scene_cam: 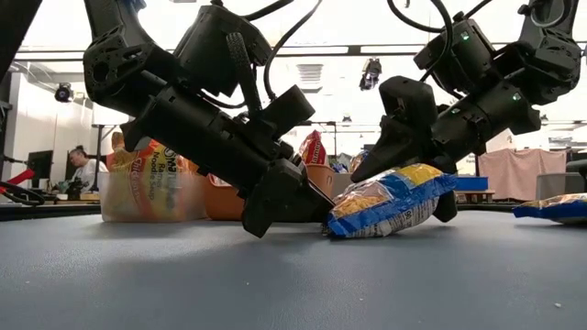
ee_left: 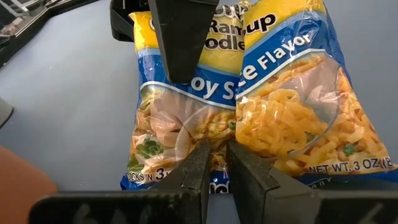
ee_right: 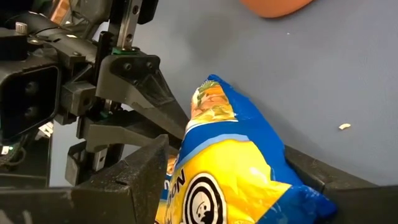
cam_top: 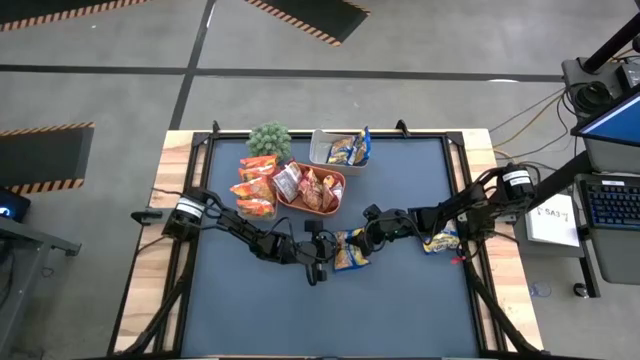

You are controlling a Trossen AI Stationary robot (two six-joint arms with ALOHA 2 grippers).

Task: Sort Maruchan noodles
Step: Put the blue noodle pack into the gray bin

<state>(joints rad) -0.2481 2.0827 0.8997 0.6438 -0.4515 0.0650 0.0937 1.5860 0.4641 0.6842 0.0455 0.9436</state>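
Both arms meet near the centre of the dark mat (cam_top: 330, 310). The right gripper (cam_top: 368, 240) is clamped across a blue-and-yellow packet (scene_cam: 390, 206) — its fingers stand on either side of the bag, which is tilted, one end raised and the other touching the mat. In the left wrist view the packet is creased down the middle.

The left gripper (cam_top: 322, 258) is lowered to the mat at this packet, its fingers (ee_left: 196, 168) nearly together with only a narrow gap between them, their tips at the packet's near edge. Whether they pinch the wrapper's seam cannot be told.

Other stock:
- A second blue-and-yellow packet (cam_top: 441, 241) lies on the mat under the right arm, near the right edge.
- Orange packets (cam_top: 256, 188) are stacked in a clear tub at the left.
- Red packets (cam_top: 305, 186) fill the orange tray (cam_top: 338, 200) (centre, far side).
- More blue-and-yellow packets (cam_top: 349, 150) sit in the clear tub (cam_top: 320, 150) at the far edge.

A small green plant (cam_top: 269, 139) stands beside the tubs.
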